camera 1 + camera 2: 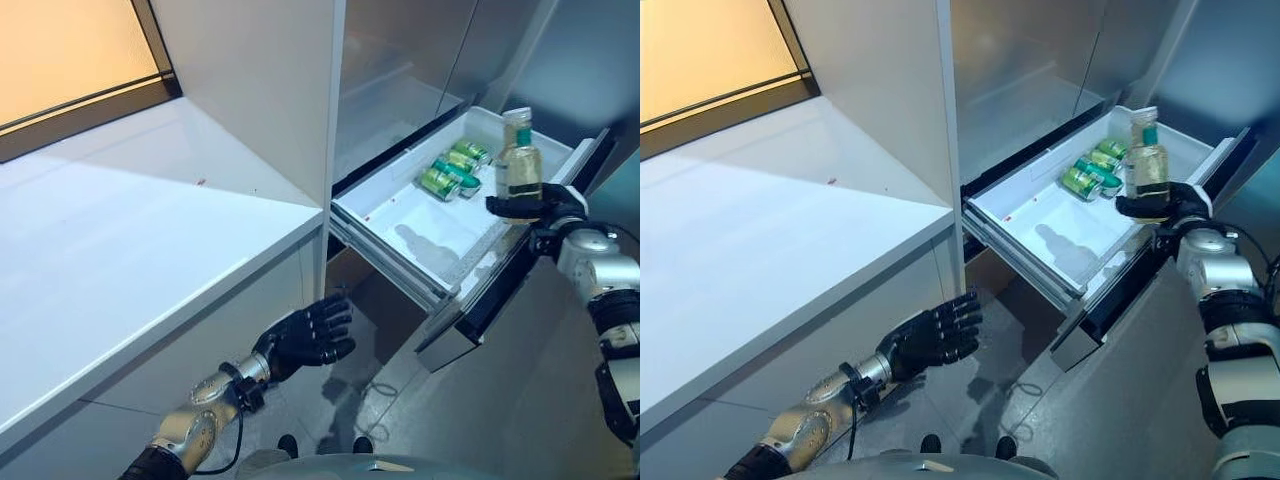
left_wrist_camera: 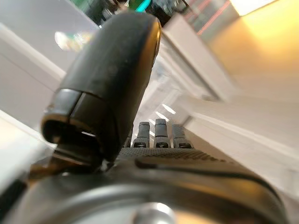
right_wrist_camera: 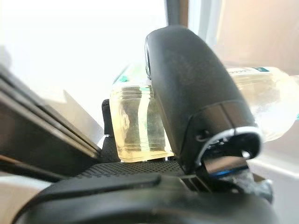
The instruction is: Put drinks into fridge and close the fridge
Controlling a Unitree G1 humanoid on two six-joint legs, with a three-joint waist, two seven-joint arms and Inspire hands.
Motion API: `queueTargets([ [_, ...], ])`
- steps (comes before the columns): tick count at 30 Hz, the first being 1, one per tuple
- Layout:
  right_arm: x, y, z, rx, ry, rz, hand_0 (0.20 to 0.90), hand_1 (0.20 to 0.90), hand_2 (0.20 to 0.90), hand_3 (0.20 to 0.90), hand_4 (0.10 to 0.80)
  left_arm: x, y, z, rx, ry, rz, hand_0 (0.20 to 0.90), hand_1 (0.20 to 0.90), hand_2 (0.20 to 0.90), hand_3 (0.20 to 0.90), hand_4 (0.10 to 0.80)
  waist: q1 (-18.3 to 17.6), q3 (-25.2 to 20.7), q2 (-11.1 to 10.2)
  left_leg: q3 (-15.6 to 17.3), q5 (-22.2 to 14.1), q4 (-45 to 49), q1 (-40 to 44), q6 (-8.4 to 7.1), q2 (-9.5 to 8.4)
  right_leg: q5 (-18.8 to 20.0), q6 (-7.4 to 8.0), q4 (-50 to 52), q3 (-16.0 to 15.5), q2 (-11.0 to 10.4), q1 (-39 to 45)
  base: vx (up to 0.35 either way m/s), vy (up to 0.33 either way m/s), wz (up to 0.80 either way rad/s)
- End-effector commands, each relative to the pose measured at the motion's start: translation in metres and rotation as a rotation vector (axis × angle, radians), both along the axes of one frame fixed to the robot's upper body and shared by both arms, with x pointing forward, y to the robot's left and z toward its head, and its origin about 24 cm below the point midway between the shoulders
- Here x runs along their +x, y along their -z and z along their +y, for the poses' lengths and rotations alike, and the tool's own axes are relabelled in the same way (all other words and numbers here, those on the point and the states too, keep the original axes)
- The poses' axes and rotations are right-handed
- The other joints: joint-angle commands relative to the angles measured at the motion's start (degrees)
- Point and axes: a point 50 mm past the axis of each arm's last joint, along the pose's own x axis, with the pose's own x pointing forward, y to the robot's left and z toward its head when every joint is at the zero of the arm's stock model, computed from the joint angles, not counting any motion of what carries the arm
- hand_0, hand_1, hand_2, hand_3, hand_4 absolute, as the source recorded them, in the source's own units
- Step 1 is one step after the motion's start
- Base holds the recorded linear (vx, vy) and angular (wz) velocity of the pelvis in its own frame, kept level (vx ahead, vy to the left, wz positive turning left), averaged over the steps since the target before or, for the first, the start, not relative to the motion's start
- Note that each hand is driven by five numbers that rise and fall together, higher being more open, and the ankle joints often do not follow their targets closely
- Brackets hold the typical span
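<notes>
My right hand (image 1: pixel 545 208) is shut on a clear bottle (image 1: pixel 519 160) of pale yellow drink with a white cap. It holds the bottle upright over the right edge of the open white fridge drawer (image 1: pixel 400 215). The right wrist view shows the bottle (image 3: pixel 135 126) clasped between thumb and fingers. Green cans (image 1: pixel 452 170) lie on their sides at the far end of the drawer. My left hand (image 1: pixel 305 338) is open and empty, low beside the white cabinet, below and left of the drawer.
A white counter (image 1: pixel 130 240) spreads on the left, with a white cabinet side panel (image 1: pixel 270 80) beside the fridge. The drawer's dark front panel (image 1: pixel 500 290) juts out toward me. The fridge's closed grey doors are above the drawer.
</notes>
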Motion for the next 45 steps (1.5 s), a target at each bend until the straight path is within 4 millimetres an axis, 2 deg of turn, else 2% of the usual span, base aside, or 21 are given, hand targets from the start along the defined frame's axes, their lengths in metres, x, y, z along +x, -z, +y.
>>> queueTargets([
  [1, 0.001, -0.102, -0.027, -0.143, 0.103, -0.302, 0.300, 0.300, 0.300, 0.200, 0.100, 0.008, -0.012, -0.016, -0.043, 0.090, -0.129, 0.900, 0.900, 0.900, 0.900, 0.800, 3.0, -2.3, -1.4, -5.4, -4.0, 4.7, -5.8, -1.17, -0.39, -6.4, -0.65, 7.0, -5.7, 0.9, -2.0, -0.015, -0.041, 0.17],
  [6, -0.004, -0.093, -0.043, -0.118, 0.195, -0.218, 0.300, 0.300, 0.300, 0.200, 0.100, 0.011, 0.010, 0.009, 0.139, 0.046, -0.095, 0.900, 0.900, 0.900, 0.900, 0.800, 4.3, 1.9, -0.7, -6.8, -3.2, 5.8, -10.3, -1.22, -0.26, -6.4, -1.06, 8.5, -6.4, 0.9, -6.2, -0.093, -0.057, 0.19],
  [14, -0.005, -0.088, -0.042, -0.130, 0.239, -0.168, 0.300, 0.300, 0.300, 0.200, 0.100, 0.014, 0.027, 0.043, 0.373, -0.031, -0.053, 0.900, 0.900, 0.900, 0.900, 0.800, 4.4, 8.1, 0.3, -7.5, -1.9, 5.9, -14.6, -0.92, 0.04, -5.7, -1.48, 10.3, -6.1, 1.4, -11.3, -0.072, -0.037, 0.08],
  [17, -0.006, -0.084, -0.043, -0.154, 0.238, -0.080, 0.300, 0.300, 0.300, 0.200, 0.100, 0.016, 0.031, 0.058, 0.442, -0.082, -0.029, 0.900, 0.900, 0.900, 0.900, 0.800, 4.6, 10.1, 0.3, -7.7, -1.5, 6.1, -16.1, -0.80, 0.10, -5.4, -1.45, 10.7, -6.3, 1.5, -12.8, -0.048, -0.041, 0.05],
  [25, -0.017, -0.064, -0.055, -0.149, 0.222, 0.154, 0.300, 0.300, 0.300, 0.200, 0.100, 0.026, 0.023, 0.084, 0.491, -0.225, -0.016, 0.900, 0.900, 0.900, 0.900, 0.800, 5.7, 13.5, -0.1, -8.2, -1.3, 7.6, -18.5, -0.66, -0.07, -5.0, -1.49, 11.9, -7.4, 1.3, -14.6, -0.034, -0.045, 0.09],
  [33, -0.018, -0.066, -0.056, -0.207, 0.189, 0.259, 0.300, 0.300, 0.300, 0.200, 0.100, 0.033, 0.016, 0.092, 0.495, -0.263, -0.038, 0.900, 0.900, 0.900, 0.900, 0.800, 6.5, 15.0, 0.2, -8.3, -1.2, 8.2, -19.0, -0.71, -0.28, -5.3, -1.49, 12.9, -8.2, 1.0, -15.0, 0.000, 0.000, 0.00],
  [39, -0.025, -0.072, -0.066, -0.402, 0.167, 0.454, 0.300, 0.300, 0.300, 0.200, 0.100, 0.034, 0.014, 0.095, 0.502, -0.259, -0.041, 0.900, 0.900, 0.900, 0.900, 0.800, 7.0, 15.2, 0.1, -8.6, -0.9, 8.4, -19.1, -0.79, -0.43, -5.5, -1.53, 13.4, -8.7, 0.8, -15.0, -0.005, 0.005, 0.04],
  [40, -0.026, -0.073, -0.066, -0.425, 0.155, 0.496, 0.900, 0.900, 0.900, 0.900, 0.800, 0.034, 0.013, 0.096, 0.504, -0.260, -0.041, 0.900, 0.900, 0.900, 0.900, 0.800, 7.2, 15.3, 0.1, -8.7, -0.9, 8.4, -19.1, -0.79, -0.48, -5.5, -1.53, 13.5, -8.8, 0.8, -14.9, -0.005, 0.002, 0.05],
  [45, -0.020, -0.072, -0.058, -0.390, 0.105, 0.525, 0.900, 0.900, 0.900, 0.900, 0.800, 0.032, 0.014, 0.098, 0.513, -0.261, -0.037, 0.900, 0.900, 0.900, 0.900, 0.800, 7.9, 15.4, -0.1, -9.5, -0.7, 8.4, -19.0, -0.84, -0.71, -5.7, -1.63, 13.6, -9.1, 0.8, -14.5, 0.004, 0.002, 0.08],
])
